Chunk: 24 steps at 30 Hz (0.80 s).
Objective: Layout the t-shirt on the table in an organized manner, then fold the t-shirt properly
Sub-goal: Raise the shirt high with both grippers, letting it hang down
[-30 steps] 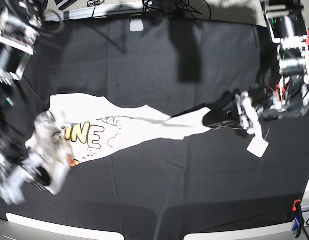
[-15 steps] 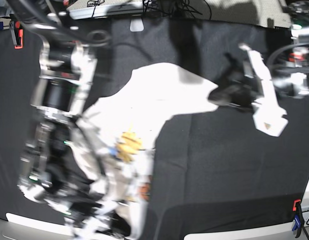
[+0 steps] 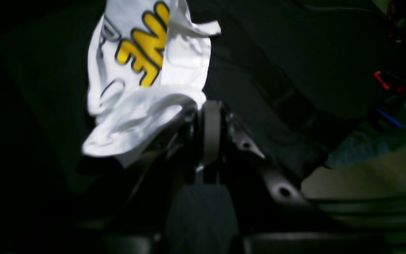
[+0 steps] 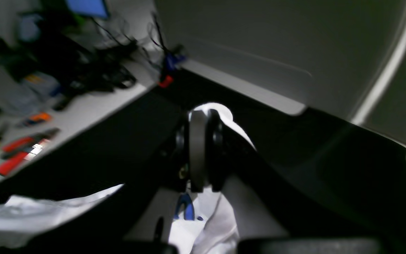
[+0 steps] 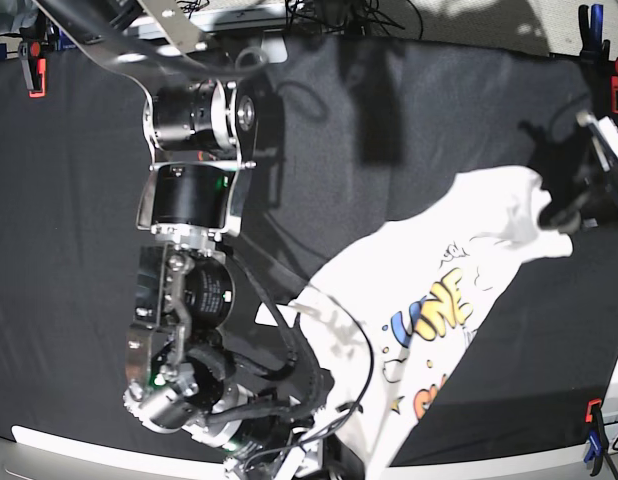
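The white t-shirt (image 5: 439, 300) with yellow and blue letters hangs in the air above the black table (image 5: 79, 220), stretched between both grippers. My left gripper (image 5: 567, 212) at the right is shut on its upper edge; in the left wrist view its jaws (image 3: 208, 109) pinch bunched cloth (image 3: 146, 70). My right arm (image 5: 189, 200) stands tall in the foreground. The right gripper (image 4: 203, 116) is shut on a white fold, and more of the shirt (image 4: 210, 225) hangs below it. The shirt's lower part is hidden behind the arm in the base view.
Red clamp (image 5: 31, 62) sits at the table's back left; red and blue clamps (image 5: 594, 425) at the front right edge. Cables (image 5: 329, 12) lie along the back. A side bench with tools (image 4: 23, 148) shows in the right wrist view.
The shirt has been lifted off the table and swung to the right. My right arm has moved to the right in front of the camera. My left gripper has moved right and up.
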### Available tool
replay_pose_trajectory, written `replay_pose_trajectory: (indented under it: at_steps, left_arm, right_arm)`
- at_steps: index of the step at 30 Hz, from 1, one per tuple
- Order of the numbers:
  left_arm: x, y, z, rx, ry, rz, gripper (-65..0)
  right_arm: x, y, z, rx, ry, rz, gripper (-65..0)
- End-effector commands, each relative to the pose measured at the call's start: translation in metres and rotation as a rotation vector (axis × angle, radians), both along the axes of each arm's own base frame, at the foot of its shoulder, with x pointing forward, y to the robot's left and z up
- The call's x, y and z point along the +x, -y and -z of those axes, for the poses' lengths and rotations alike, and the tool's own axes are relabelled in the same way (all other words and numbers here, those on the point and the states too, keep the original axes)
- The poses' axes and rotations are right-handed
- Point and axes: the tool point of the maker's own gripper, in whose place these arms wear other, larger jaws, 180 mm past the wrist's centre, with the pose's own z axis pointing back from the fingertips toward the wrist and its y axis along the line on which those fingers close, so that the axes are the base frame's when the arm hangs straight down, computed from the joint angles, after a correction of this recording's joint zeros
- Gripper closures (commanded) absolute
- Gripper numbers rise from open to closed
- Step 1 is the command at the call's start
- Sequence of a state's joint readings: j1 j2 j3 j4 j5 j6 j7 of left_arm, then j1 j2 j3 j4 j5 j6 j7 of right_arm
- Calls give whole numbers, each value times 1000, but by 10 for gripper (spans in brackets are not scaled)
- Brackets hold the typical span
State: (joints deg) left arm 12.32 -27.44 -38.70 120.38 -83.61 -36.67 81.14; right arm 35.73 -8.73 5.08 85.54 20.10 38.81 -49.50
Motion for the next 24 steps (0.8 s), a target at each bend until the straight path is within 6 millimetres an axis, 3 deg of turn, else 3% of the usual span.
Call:
replay_pose_trajectory:
  at_steps: [1,5,9,15,19,21,24]
  left_arm:
    - [-1,3,-9,-13,34,15,0]
    - [-1,5,-9,-30,34,11,0]
    - [-1,9,-9,-53,40,6,0]
    - [17,8,-72,-383,289,-120,0]
    - [15,21,-79,-414,308,-81,0]
    - [12,33,-73,-402,278,-39,0]
    - [8,50,-66,-390,236,20,0]
  right_arm:
    - [3,-1,-31,44,80,-6,0]
    - [10,16,-34,59,78,44,0]
    - [21,70,-32,7,83,138,0]
    - [22,149,-31,-105,85,229,0]
    - [20,197,-43,-179,108,296,0]
    - [17,202,-51,-166,116,287,0]
    - [16,192,-54,-130,115,253,0]
